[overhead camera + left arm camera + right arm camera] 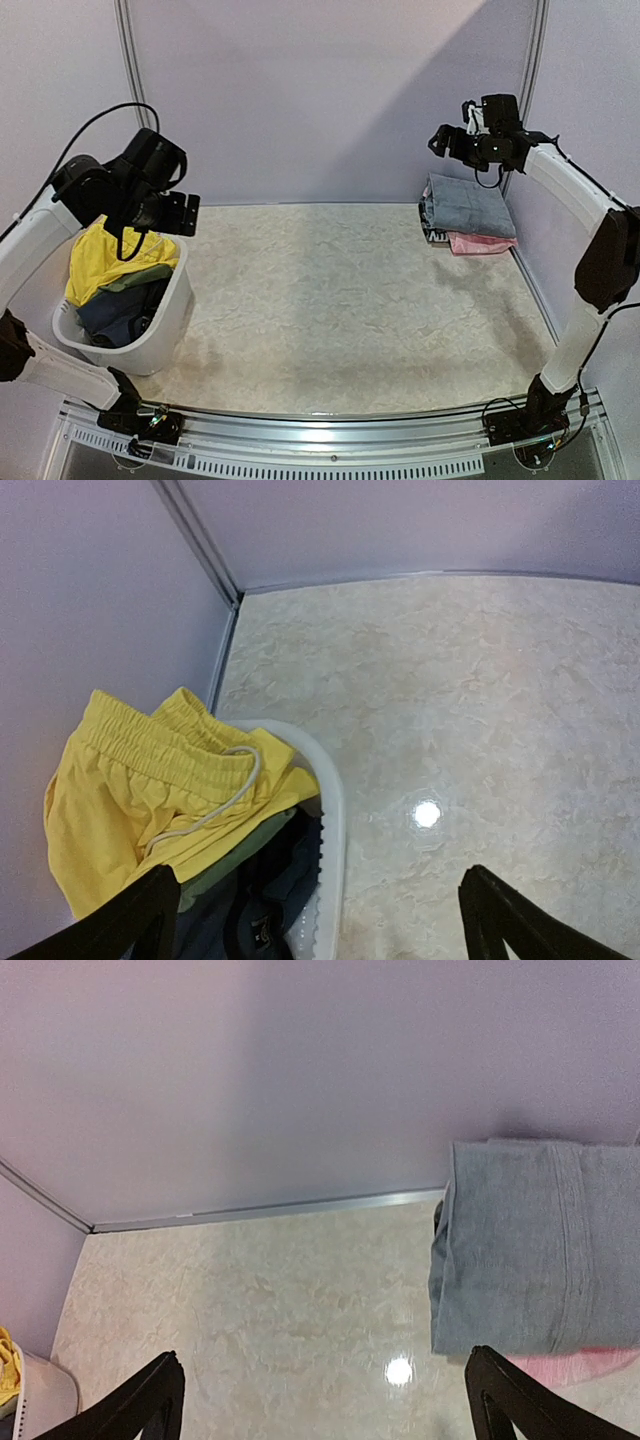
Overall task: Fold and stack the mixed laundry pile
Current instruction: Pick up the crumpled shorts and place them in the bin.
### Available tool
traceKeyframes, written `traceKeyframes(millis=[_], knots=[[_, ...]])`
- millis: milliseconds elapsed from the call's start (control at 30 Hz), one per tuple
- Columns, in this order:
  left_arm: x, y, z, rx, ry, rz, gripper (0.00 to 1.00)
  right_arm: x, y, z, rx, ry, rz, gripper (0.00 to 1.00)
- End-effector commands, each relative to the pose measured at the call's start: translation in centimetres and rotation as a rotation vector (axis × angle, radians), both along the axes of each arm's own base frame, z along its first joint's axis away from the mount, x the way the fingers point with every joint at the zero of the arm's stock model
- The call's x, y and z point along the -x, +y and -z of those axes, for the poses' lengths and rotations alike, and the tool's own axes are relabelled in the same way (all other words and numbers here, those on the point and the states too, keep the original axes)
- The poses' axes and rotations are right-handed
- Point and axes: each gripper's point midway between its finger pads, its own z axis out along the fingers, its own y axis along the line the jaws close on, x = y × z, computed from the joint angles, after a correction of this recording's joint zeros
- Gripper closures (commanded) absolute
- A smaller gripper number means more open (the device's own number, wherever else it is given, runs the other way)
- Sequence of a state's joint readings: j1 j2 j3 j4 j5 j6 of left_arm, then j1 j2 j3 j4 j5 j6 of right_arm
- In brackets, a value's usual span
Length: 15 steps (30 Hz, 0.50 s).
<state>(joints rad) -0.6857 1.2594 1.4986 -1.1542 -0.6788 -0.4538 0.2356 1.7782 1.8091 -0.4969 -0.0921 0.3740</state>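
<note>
The laundry pile sits in a white tub (170, 325) at the left. Yellow elastic-waist shorts (108, 260) lie on top and hang over the tub's far rim, above olive-green (140, 280) and dark blue items (125, 315). In the left wrist view the shorts (140, 790) and the dark blue item (270, 890) show inside the tub (330, 820). My left gripper (180, 213) is open and empty, raised above the tub's right rim. A folded grey shirt (468, 205) lies on a pink piece (480, 243) at the back right. My right gripper (440, 143) is open and empty, raised to the left of that stack.
The beige marbled tabletop (340, 300) spreads between tub and stack. Lilac walls close the back and both sides. A metal rail (330, 435) runs along the near edge. The grey shirt (540, 1260) and the pink edge (580, 1365) show in the right wrist view.
</note>
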Motion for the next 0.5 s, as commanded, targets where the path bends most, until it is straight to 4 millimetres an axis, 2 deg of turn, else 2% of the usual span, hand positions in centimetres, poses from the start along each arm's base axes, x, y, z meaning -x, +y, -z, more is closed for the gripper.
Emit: traceKeyframes(millis=[0, 100, 233, 333, 467], knots=[[0.2, 4.5, -0.8, 0.061, 0.028, -0.144, 0.00, 4.3, 0.9, 5.6, -0.045, 0.234, 0.005, 0.01], [-0.2, 7.1, -0.5, 0.074, 0.076, -0.234, 0.00, 6.4, 1.7, 6.8, -0.051, 0.270, -0.003, 0.01], [-1.3, 10.2, 1.4, 0.080, 0.180, -0.348, 0.03, 8.6, 2.7, 8.2, -0.063, 0.317, -0.016, 0.01], [-2.6, 11.6, 3.5, 0.118, 0.264, -0.409, 0.05, 9.7, 3.3, 8.6, -0.060, 0.339, -0.030, 0.01], [-4.3, 12.0, 6.3, 0.097, 0.356, -0.401, 0.08, 10.4, 3.6, 8.6, -0.056, 0.354, -0.044, 0.01]])
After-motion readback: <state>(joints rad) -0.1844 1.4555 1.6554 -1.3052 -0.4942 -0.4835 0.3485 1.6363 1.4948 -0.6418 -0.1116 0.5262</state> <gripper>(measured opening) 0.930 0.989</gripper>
